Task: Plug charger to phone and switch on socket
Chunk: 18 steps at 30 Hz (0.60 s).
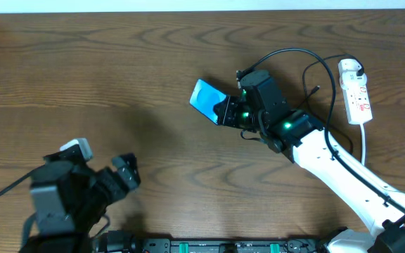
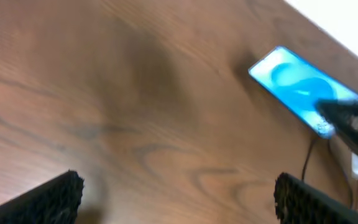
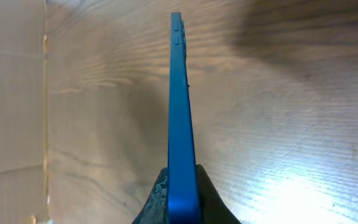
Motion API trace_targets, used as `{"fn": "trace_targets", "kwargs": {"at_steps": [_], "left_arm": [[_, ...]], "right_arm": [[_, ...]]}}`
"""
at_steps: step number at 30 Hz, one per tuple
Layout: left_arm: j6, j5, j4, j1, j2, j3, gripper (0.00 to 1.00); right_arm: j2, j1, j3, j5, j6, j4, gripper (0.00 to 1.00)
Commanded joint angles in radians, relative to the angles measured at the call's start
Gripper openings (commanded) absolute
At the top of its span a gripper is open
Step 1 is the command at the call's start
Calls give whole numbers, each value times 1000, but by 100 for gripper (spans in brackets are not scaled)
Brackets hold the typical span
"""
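The phone (image 1: 205,99) with its cyan-blue screen is held off the table near the middle, clamped at one end by my right gripper (image 1: 225,111). In the right wrist view I see the phone edge-on (image 3: 180,112), a thin blue strip between my shut fingers (image 3: 182,190). It also shows in the left wrist view (image 2: 297,89). The white socket strip (image 1: 356,93) lies at the right edge, with the white adapter (image 1: 351,68) at its far end. The thin black charger cable (image 1: 315,67) loops from there toward my right arm. My left gripper (image 1: 121,176) (image 2: 179,193) is open and empty over bare table.
The wooden table (image 1: 104,84) runs to a white wall at the back. The white right arm (image 1: 350,176) crosses the right front. The socket's white cord (image 1: 365,144) trails toward the front.
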Motion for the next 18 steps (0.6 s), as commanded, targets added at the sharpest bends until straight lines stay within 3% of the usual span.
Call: {"fn": "trace_targets", "kwargs": {"at_steps": [1,4,9,14,18], "left_arm": [[-294,-23,102,-1,5,-154,98],[-492,42,272,-1,33,-288,98],[-662,304,647,-1,128,-444,98],[-867,412,841,-13,291,-478,98],[-969,513,1017,-44,449,-478,98]], "right_arm": [[-48,-42,16,-105,-53,-2,1],[-68,-80,16,-110,-74,-46,1],[-132,-161,16,-113,-96,-195,1],[-208,-234,16,-141,-97,-306,1],[-253,-243,2,-120,-100,-250,1]]}}
